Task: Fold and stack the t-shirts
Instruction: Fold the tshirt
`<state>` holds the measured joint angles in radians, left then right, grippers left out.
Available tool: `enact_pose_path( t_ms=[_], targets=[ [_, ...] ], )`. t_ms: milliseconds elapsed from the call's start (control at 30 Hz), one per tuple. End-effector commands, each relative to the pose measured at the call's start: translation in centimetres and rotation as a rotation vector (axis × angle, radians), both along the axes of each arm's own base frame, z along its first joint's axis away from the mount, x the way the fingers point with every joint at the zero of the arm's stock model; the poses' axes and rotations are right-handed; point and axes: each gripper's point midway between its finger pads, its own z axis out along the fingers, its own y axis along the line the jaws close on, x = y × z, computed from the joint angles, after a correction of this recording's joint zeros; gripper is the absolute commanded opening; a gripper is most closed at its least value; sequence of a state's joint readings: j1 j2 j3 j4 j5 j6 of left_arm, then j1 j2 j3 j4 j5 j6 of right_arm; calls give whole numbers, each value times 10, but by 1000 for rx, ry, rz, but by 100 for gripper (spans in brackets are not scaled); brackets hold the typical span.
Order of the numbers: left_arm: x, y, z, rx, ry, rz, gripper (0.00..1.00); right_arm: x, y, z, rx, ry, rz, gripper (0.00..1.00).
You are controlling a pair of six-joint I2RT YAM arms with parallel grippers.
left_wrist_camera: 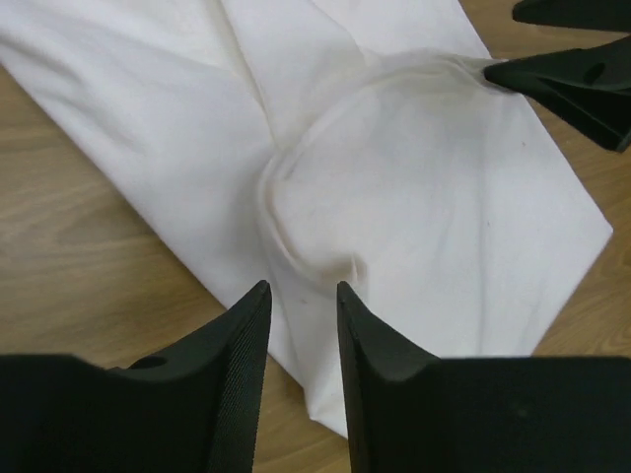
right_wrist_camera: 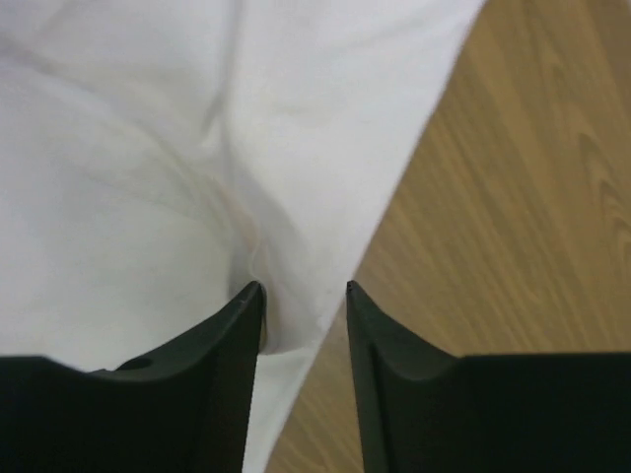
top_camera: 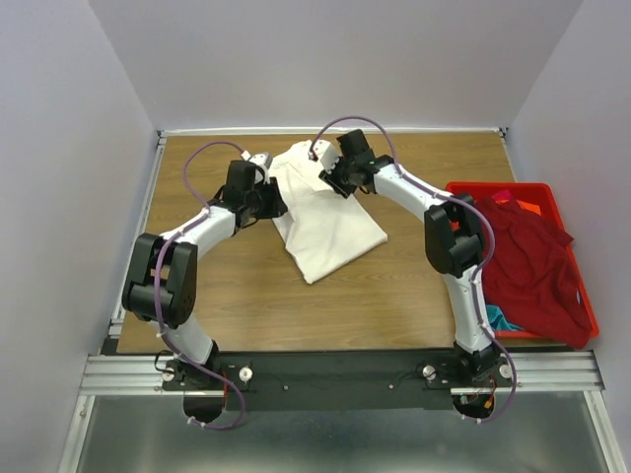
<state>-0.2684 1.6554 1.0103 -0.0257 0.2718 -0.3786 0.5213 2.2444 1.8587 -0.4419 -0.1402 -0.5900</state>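
A cream-white t-shirt point(top_camera: 330, 222) lies folded lengthwise on the wooden table, its collar end at the far side. My left gripper point(top_camera: 272, 197) is at the shirt's left edge by the collar. In the left wrist view point(left_wrist_camera: 303, 288) its jaws stand a little apart over the round collar of the white shirt point(left_wrist_camera: 444, 197), holding nothing. My right gripper point(top_camera: 331, 177) is at the collar's other side. In the right wrist view point(right_wrist_camera: 304, 288) its jaws are apart over the edge of the white shirt point(right_wrist_camera: 148, 148), one fingertip point(left_wrist_camera: 503, 72) touching the bunched collar.
A red plastic crate point(top_camera: 493, 185) stands at the table's right edge. A dark red t-shirt point(top_camera: 527, 256) is draped over it, with teal cloth point(top_camera: 503, 317) and orange cloth point(top_camera: 529, 207) peeking out. Bare wood point(top_camera: 227, 286) lies near the left front.
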Motion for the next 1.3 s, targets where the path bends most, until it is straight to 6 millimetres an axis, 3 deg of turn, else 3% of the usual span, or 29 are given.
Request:
enact_pose_path(
  t_ms=[0,33,67,133,167,200,233,267,300,333,400,433,467,500,533,567,600,633,733,767,800,933,1133,1267],
  targets=[
    [52,39,33,69,-129,154,52,69,-16,31,123,-203,-418,51],
    [61,48,45,91,-164,189,56,76,-20,37,130,-232,-463,53],
    [74,63,73,139,-240,246,62,86,-31,49,147,-292,-554,54],
    [79,78,102,185,-318,295,63,86,-38,67,190,-298,-550,55],
    [78,84,131,218,-392,304,67,82,-34,72,236,-269,-519,55],
    [76,85,144,234,-433,286,70,82,-41,79,267,-255,-519,56],
    [72,86,152,249,-458,267,74,72,-41,71,281,-201,-479,64],
    [64,82,149,251,-459,225,84,57,-39,95,315,-184,-391,66],
    [58,82,159,261,-499,197,90,32,-29,89,317,-110,-177,69],
    [49,70,146,236,-485,119,95,2,-27,90,318,-75,-50,85],
    [34,57,138,226,-487,3,95,-39,-23,81,304,-51,213,97],
    [21,43,126,184,-463,-90,95,-73,-28,68,251,-28,366,100],
    [14,35,123,167,-464,-140,95,-79,-29,68,220,-82,451,100],
    [4,21,120,158,-470,-205,95,-100,-37,57,180,-38,503,100],
    [0,23,117,184,-480,-217,95,-112,-44,49,149,-46,544,100],
    [-15,10,102,205,-472,-279,95,-121,-51,43,116,-64,585,100],
    [-28,2,110,234,-524,-326,95,-141,-64,20,46,-75,679,100],
    [-47,-14,94,304,-556,-417,95,-145,-71,27,13,-126,711,100],
    [-85,-39,110,391,-754,-567,98,-158,-85,16,-43,-122,770,100],
    [-98,-42,94,452,-797,-649,98,-162,-86,12,-52,-103,786,100],
    [-112,-50,104,447,-858,-677,98,-169,-90,7,-70,-72,818,100],
    [-131,-59,95,419,-880,-721,98,-173,-94,-9,-84,-16,833,99],
    [-154,-83,46,487,-792,-837,98,-171,-97,-34,-109,44,835,94],
    [-156,-90,23,537,-736,-880,96,-162,-95,-37,-108,61,811,90]
  ],
)
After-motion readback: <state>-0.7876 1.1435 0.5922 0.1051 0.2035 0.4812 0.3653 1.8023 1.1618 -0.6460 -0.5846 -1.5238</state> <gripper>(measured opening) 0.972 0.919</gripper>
